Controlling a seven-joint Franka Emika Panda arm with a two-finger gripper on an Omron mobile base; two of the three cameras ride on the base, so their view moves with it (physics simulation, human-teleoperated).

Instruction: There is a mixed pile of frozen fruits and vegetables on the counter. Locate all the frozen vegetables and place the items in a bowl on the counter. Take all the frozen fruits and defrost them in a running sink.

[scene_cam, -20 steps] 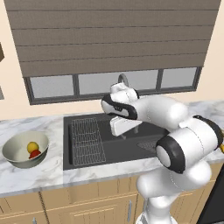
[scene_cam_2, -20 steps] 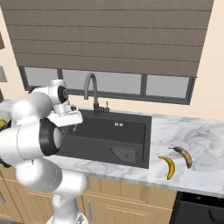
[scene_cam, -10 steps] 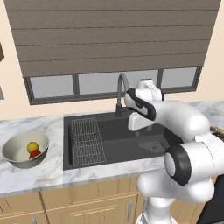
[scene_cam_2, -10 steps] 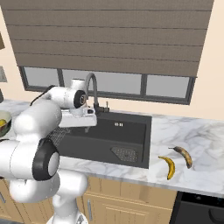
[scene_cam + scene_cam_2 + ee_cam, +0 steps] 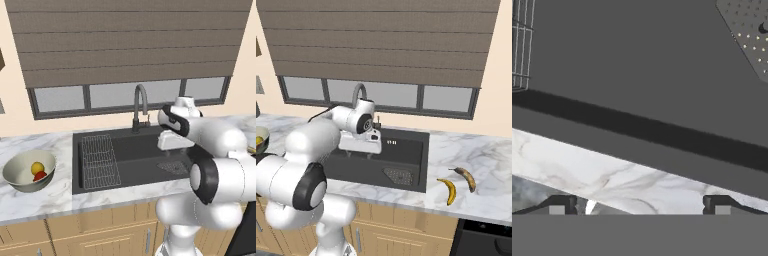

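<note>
Black sink, grey-veined white marble counter, brown-tipped yellow bananas, grey-beige bowl.

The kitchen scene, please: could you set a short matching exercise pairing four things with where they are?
Things:
1. red and yellow vegetables
2. bananas
3. wire rack
4. gripper

Places:
A. on the counter right of the sink
B. inside the bowl
C. open, above the sink's near edge
D. in the sink's left part

Pairs: 1-B, 2-A, 3-D, 4-C
</note>
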